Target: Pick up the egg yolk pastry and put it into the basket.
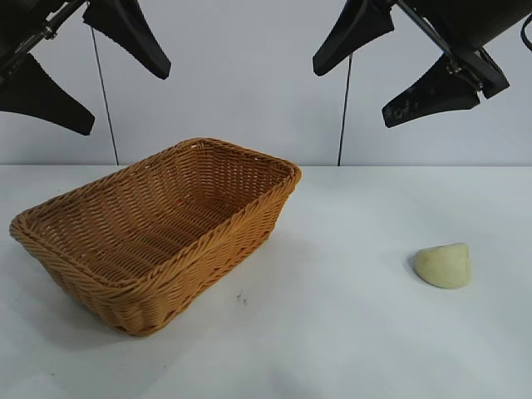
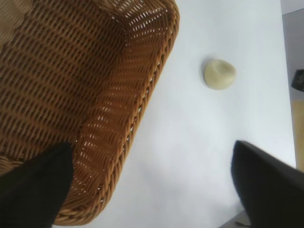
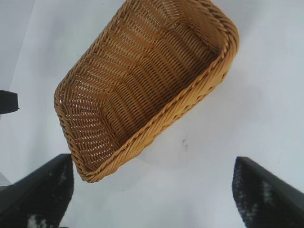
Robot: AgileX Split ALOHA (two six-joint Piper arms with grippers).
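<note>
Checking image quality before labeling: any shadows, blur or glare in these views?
Exterior view: even light, soft shadows under the basket and egg yolk pastry, no glare. Left wrist view: near basket weave blurred, pastry soft. Right wrist view: basket sharp, with a faint shadow beside it.

The basket [image 1: 158,229], below and just beside the left gripper [image 1: 83,79], is orange-brown wicker, woven in close horizontal rows with a braided rim; its inner walls show small pale gaps where light comes through the weave. The egg yolk pastry [image 1: 443,266], lying below the right gripper [image 1: 391,71], is a plain pale yellow-cream (matte, with no markings). Both grippers have black fingers [image 1: 133,33], and the right one's carry faint whitish speckles in its wrist view. The table [image 1: 349,332] is white, with one tiny dark speck [image 1: 242,297] beside the basket.
</note>
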